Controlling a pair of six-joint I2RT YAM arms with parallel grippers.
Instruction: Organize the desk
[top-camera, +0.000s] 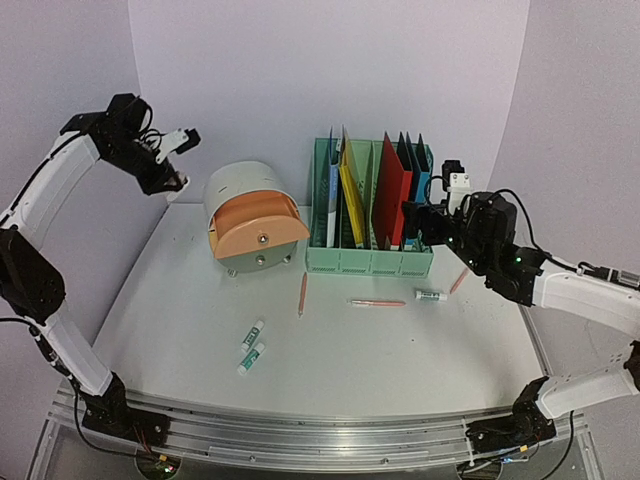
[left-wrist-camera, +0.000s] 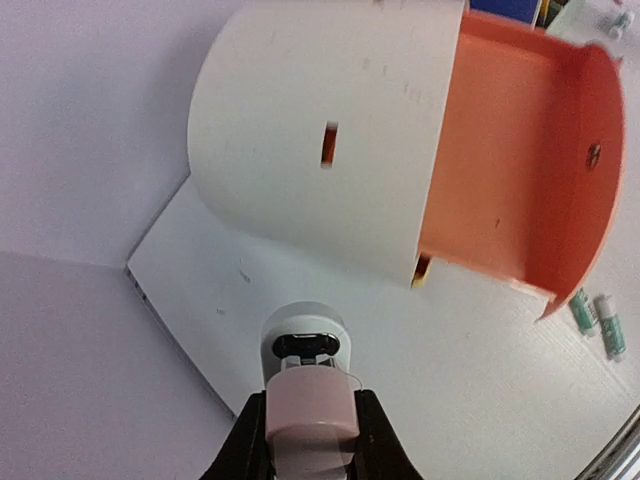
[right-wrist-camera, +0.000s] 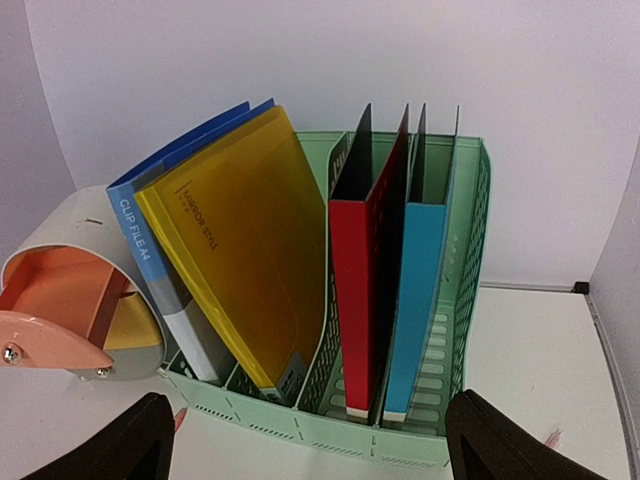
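Left tool (left-wrist-camera: 312, 435) grips pink-white object (left-wrist-camera: 306, 352) above desk (left-wrist-camera: 420, 400).

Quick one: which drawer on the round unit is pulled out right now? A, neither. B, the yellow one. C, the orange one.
C: the orange drawer juts out of the round unit, while the yellow one sits back inside the shell beneath it.
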